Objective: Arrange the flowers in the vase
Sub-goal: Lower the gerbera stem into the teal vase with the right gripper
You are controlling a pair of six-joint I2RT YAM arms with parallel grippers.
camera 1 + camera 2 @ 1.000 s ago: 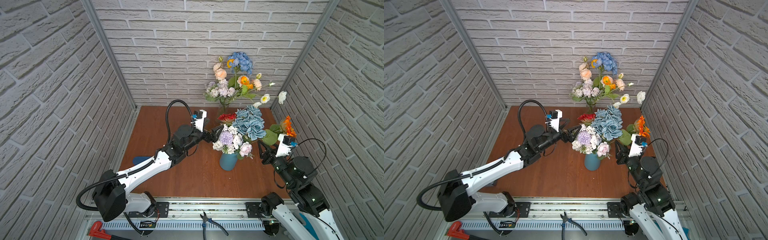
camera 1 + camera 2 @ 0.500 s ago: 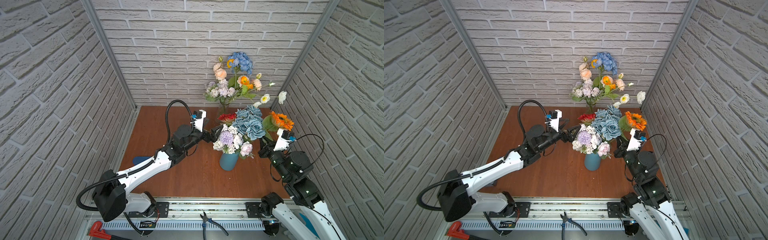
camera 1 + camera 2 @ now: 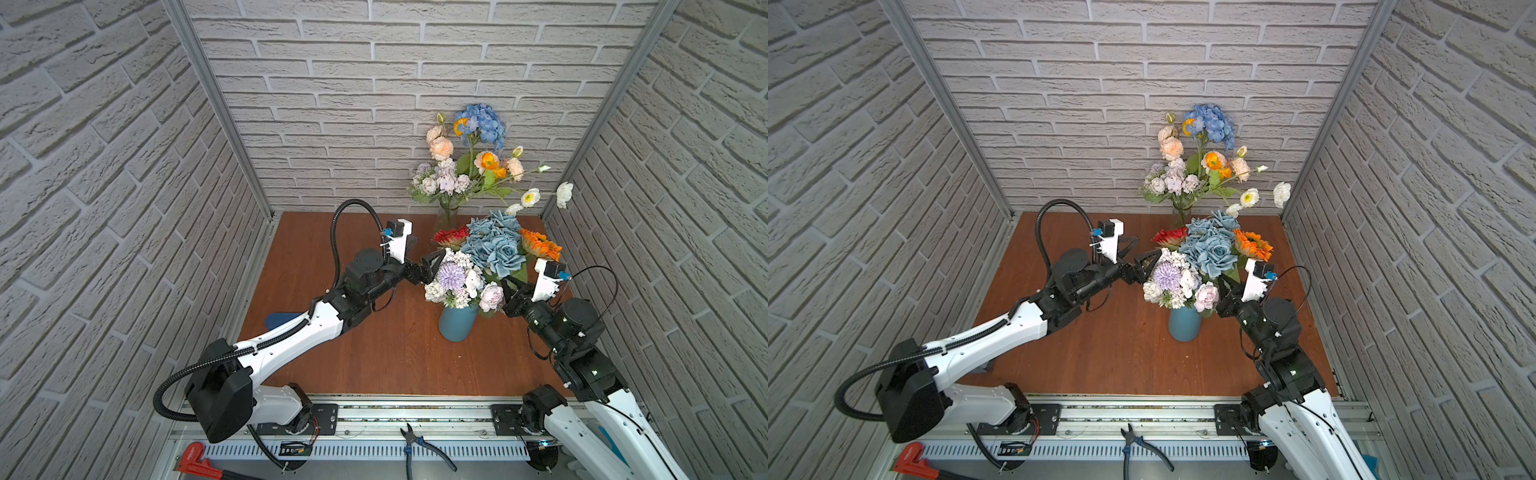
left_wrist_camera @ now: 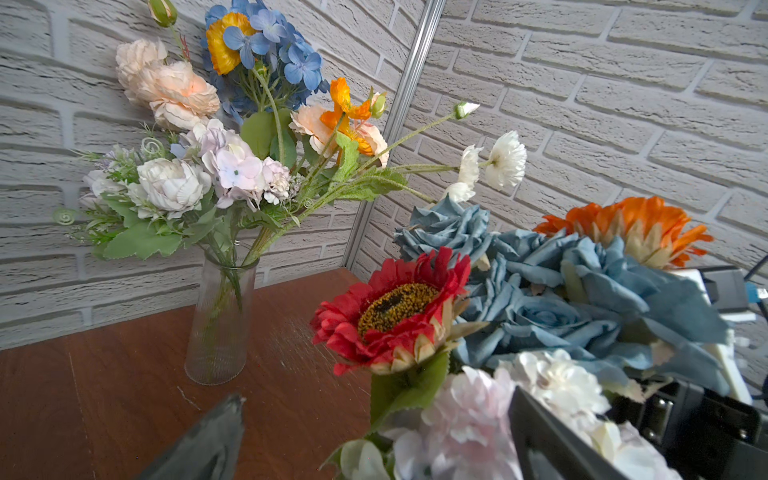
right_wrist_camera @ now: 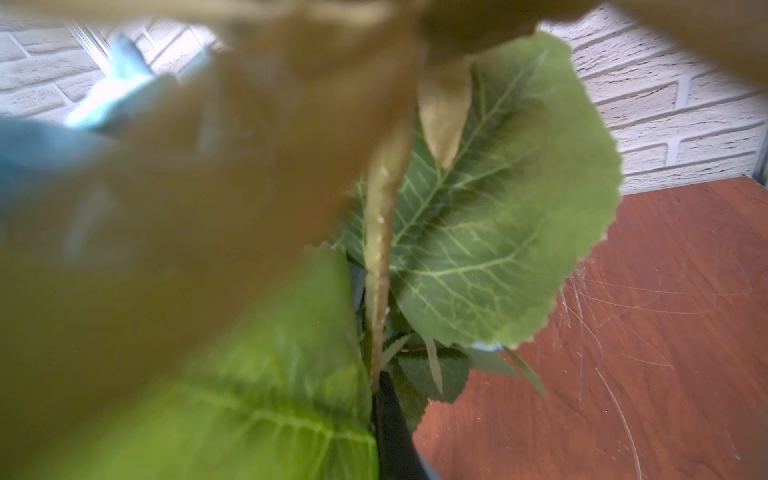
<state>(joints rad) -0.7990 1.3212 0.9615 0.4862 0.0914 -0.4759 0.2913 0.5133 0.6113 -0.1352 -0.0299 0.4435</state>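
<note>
A blue vase (image 3: 457, 322) (image 3: 1185, 324) stands mid-table holding flowers: blue roses (image 3: 496, 245) (image 4: 552, 316), a lilac-white bunch (image 3: 457, 278) and a red daisy (image 3: 451, 237) (image 4: 395, 307). An orange daisy (image 3: 540, 245) (image 3: 1252, 245) (image 4: 631, 228) leans against the blue roses on the right. My right gripper (image 3: 509, 286) (image 3: 1225, 291) (image 5: 376, 374) is shut on its green stem (image 5: 378, 249) under a big leaf. Blooms hide the stem's lower end. My left gripper (image 3: 432, 266) (image 3: 1148, 266) (image 4: 376, 395) stands open at the bouquet's left side, holding nothing.
A clear glass vase (image 3: 446, 216) (image 4: 220, 324) with a second bouquet stands at the back wall. Brick walls close in on three sides. A blue object (image 3: 282, 320) lies under my left arm. Pliers (image 3: 424, 444) and a red clamp (image 3: 195, 461) rest on the front rail.
My right gripper has shut on the orange daisy's stem and carried the bloom left, up against the blue roses. The left arm has not moved.
</note>
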